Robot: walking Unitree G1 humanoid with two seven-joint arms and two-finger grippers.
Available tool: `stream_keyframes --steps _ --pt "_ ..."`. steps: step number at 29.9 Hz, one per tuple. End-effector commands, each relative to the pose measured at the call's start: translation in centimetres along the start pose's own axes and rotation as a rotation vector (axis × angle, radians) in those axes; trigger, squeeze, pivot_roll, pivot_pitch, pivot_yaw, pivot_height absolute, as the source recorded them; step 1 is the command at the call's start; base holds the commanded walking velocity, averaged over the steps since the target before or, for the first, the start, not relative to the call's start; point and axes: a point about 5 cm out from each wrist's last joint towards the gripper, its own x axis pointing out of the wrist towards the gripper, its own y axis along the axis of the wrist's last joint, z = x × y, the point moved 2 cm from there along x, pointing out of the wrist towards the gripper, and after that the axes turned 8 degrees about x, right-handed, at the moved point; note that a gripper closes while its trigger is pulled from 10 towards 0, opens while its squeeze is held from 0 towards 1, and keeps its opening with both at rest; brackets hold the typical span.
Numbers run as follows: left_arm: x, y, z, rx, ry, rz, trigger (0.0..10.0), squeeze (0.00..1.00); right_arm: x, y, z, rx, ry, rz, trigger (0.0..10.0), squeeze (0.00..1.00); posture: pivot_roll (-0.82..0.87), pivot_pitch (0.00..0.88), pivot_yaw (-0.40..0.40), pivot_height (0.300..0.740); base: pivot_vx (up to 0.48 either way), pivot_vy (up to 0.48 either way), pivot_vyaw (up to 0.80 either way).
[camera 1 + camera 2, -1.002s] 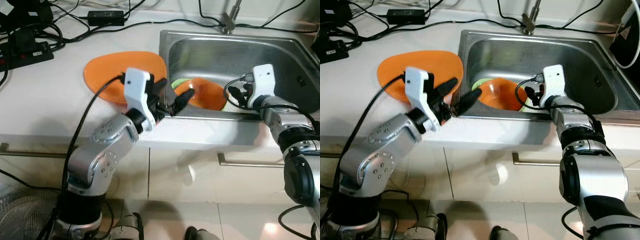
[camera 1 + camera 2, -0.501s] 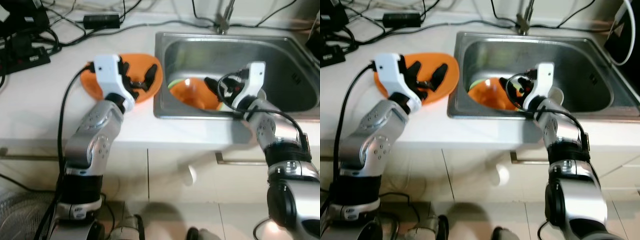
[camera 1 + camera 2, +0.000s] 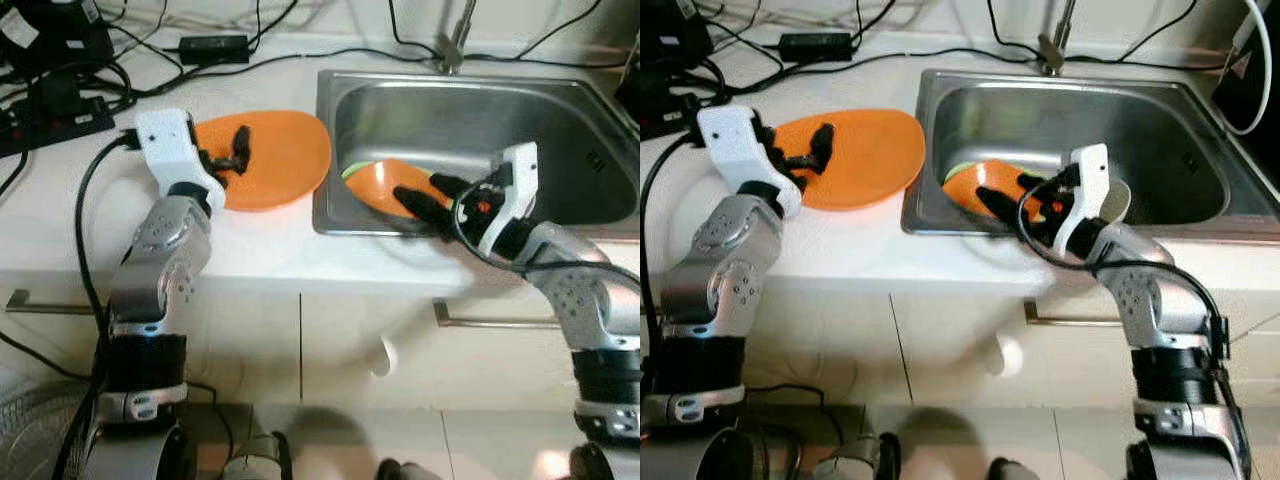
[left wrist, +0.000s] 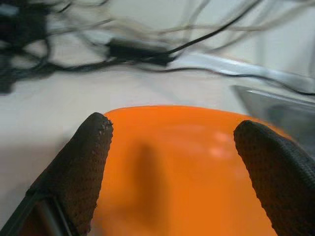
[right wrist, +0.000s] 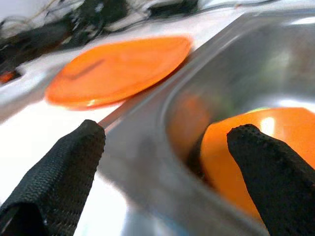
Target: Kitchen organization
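At centre left of the frame, an orange plate [image 3: 265,158] lies flat on the white counter [image 3: 60,210], just beside the sink [image 3: 530,110]; the left gripper [image 3: 222,160] sits over the plate's left part, fingers spread wide with nothing between them. At centre right, the right gripper [image 3: 425,198] reaches over the sink's front rim, fingers spread, by an orange bowl [image 3: 385,185] tilted inside the sink. Black cables [image 3: 150,50] run across the upper left.
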Motion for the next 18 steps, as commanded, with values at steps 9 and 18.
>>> stream_keyframes --steps 9,18 --pt "0.8 -1.5 -1.4 -0.139 0.09 -0.129 10.0 0.0 -0.4 0.0 -1.8 -0.024 0.072 -0.07 10.0 0.0 0.09 0.088 0.028 0.74 0.0 0.0 0.0" --pt "1.0 -3.2 -0.6 -0.264 0.069 -0.259 10.0 0.0 -0.9 -0.5 -3.5 -0.026 0.17 -0.138 10.0 0.0 0.08 0.086 0.03 0.74 0.0 0.0 0.0"
